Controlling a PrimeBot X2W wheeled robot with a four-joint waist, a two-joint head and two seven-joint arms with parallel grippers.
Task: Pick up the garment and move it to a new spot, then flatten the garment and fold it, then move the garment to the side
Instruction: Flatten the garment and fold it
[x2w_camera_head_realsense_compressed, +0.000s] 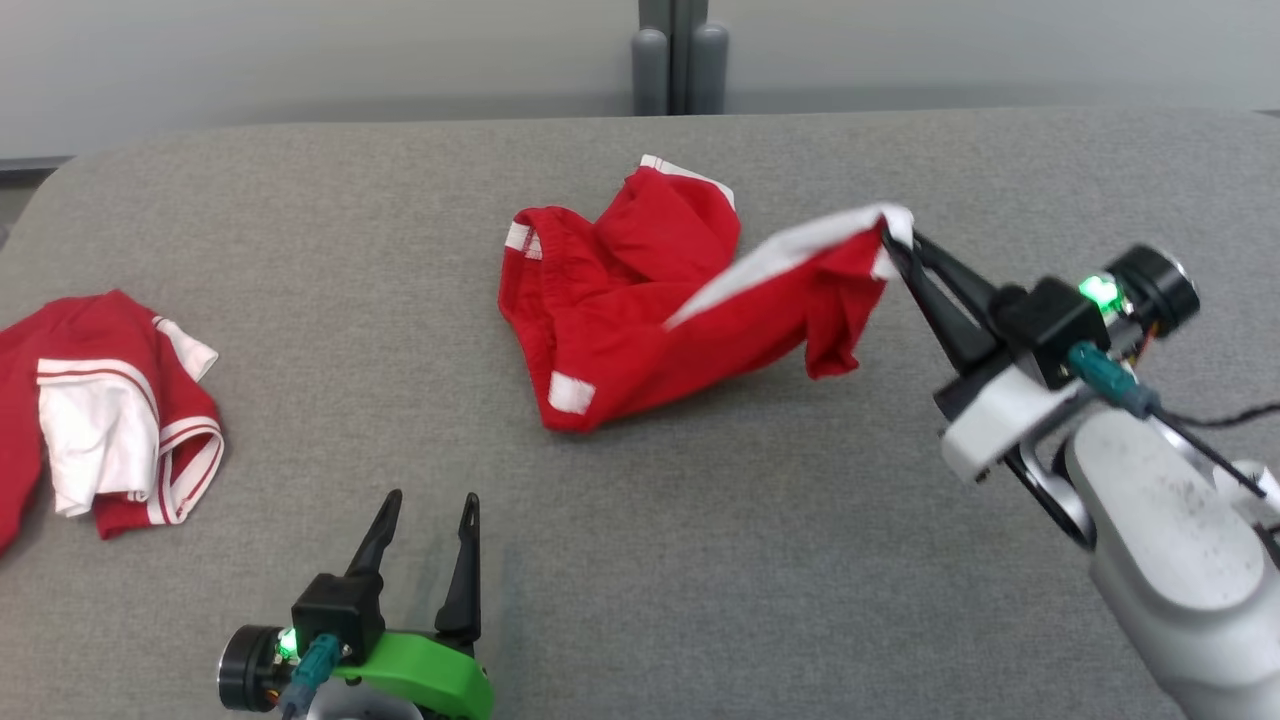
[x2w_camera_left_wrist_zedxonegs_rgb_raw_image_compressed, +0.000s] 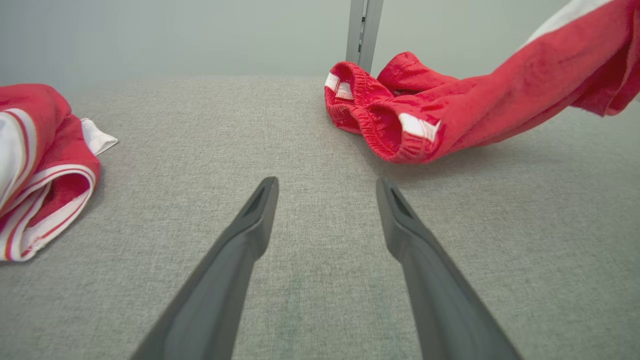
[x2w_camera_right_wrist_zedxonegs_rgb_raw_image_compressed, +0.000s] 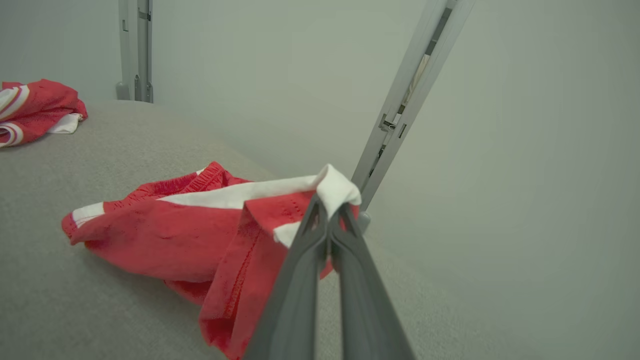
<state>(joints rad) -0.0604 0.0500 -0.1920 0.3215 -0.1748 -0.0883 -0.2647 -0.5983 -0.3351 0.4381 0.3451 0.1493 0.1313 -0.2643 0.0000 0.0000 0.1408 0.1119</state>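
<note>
Red shorts with white trim, the garment (x2w_camera_head_realsense_compressed: 640, 300), lie crumpled at the middle of the grey table. One leg end is lifted off the surface toward the right. My right gripper (x2w_camera_head_realsense_compressed: 893, 238) is shut on the white hem of that leg; the right wrist view shows the garment (x2w_camera_right_wrist_zedxonegs_rgb_raw_image_compressed: 200, 230) hanging from the pinched fingers (x2w_camera_right_wrist_zedxonegs_rgb_raw_image_compressed: 320, 220). My left gripper (x2w_camera_head_realsense_compressed: 428, 510) stands open near the front edge, well short of the garment (x2w_camera_left_wrist_zedxonegs_rgb_raw_image_compressed: 400, 120), with nothing between its fingers (x2w_camera_left_wrist_zedxonegs_rgb_raw_image_compressed: 260, 210).
A second red and white garment (x2w_camera_head_realsense_compressed: 110, 400) lies bunched at the table's left edge, also seen as the red and white garment (x2w_camera_left_wrist_zedxonegs_rgb_raw_image_compressed: 35, 165) in the left wrist view. A grey post (x2w_camera_head_realsense_compressed: 680, 60) stands behind the table's far edge. Grey table surface (x2w_camera_head_realsense_compressed: 700, 560) spreads between the grippers.
</note>
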